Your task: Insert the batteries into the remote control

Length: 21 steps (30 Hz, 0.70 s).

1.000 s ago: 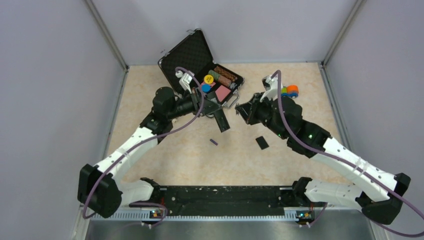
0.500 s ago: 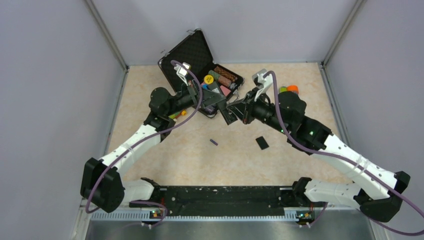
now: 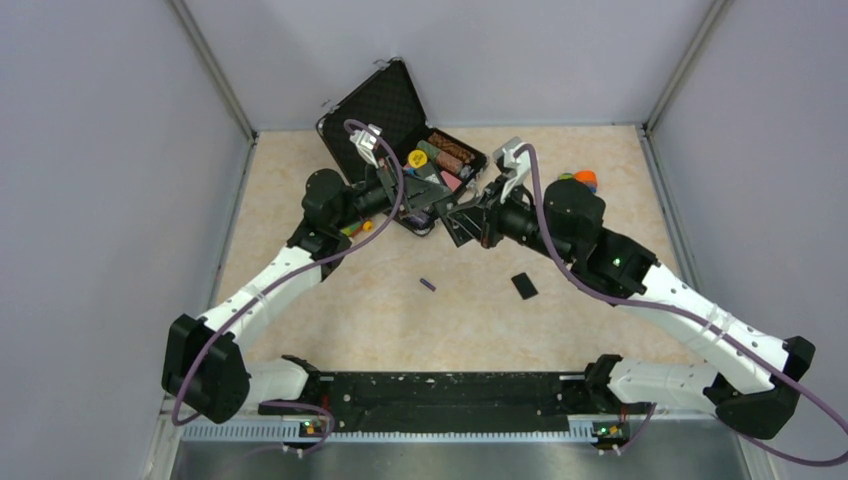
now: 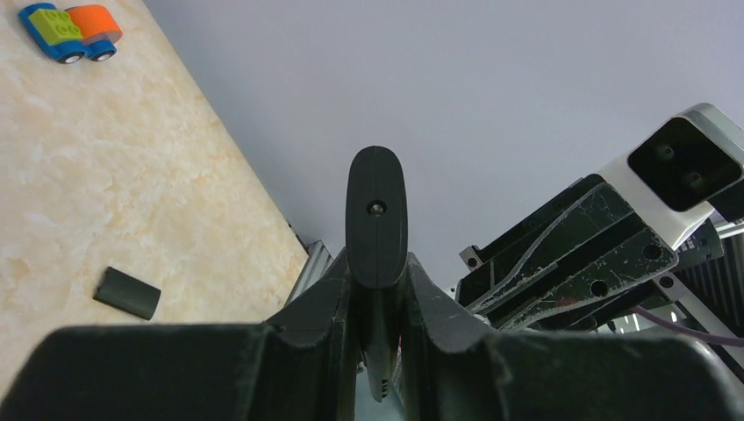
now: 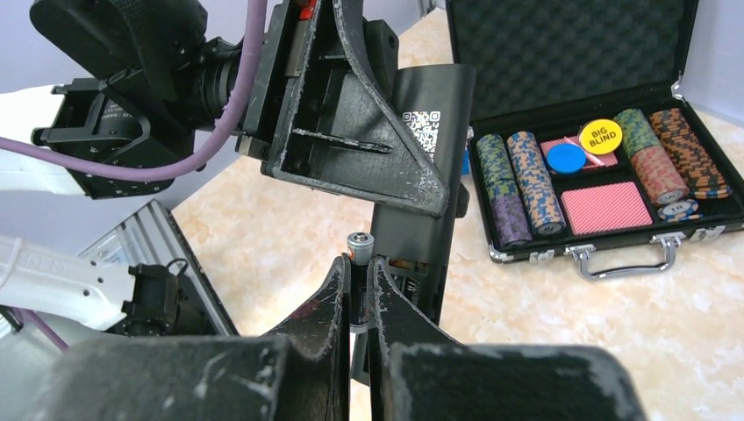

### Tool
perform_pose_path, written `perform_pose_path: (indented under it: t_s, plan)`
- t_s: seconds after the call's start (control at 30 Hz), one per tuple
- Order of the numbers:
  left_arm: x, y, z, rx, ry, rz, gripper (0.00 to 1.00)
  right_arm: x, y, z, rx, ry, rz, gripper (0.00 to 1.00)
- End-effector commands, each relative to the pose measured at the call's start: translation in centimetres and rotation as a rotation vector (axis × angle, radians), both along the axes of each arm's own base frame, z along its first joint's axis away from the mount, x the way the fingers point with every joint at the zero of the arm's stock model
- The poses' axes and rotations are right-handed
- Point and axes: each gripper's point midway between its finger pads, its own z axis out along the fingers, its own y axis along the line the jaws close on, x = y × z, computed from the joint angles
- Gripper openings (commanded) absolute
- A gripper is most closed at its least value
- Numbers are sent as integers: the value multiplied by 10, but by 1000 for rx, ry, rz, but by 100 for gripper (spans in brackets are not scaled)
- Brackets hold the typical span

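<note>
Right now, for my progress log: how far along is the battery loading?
Done: cover off, lying on the table. In hand: left end effector holds the remote; right end effector holds a battery at its open back. Left: the purple battery on the table.

table (image 3: 400,325): beige marbled | lying on it: purple battery (image 3: 427,284), black cover (image 3: 524,286), open chip case (image 3: 385,105), toy car (image 3: 579,180)

remote control (image 5: 430,175): slim black bar, QR label, back bay uncovered, held tilted off the bench (image 3: 340,310) in left claw (image 4: 377,289) | dark battery (image 5: 357,243): pale end up, pinched in right claw (image 5: 358,281) beside the bay | purple battery (image 3: 427,284): laid on the bench
</note>
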Motion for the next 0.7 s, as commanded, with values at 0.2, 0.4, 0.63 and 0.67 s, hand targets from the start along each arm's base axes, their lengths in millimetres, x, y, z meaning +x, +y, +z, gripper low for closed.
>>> perform_pose_path:
  t_s: [0.2,0.4,0.63,0.67]
  plan:
    - [1,3,26,-19,-35,20,0,-7,5,-6,-60,-24,49,0]
    - [0,1,27,-20,-40,1,0,-4,0,-15,-104,-37,36,0]
    - [1,1,25,-19,-36,-2,0,-3,3,-25,-120,-28,41,0]
    - [1,0,25,-19,-35,-1,0,-3,4,-27,-123,-24,43,0]
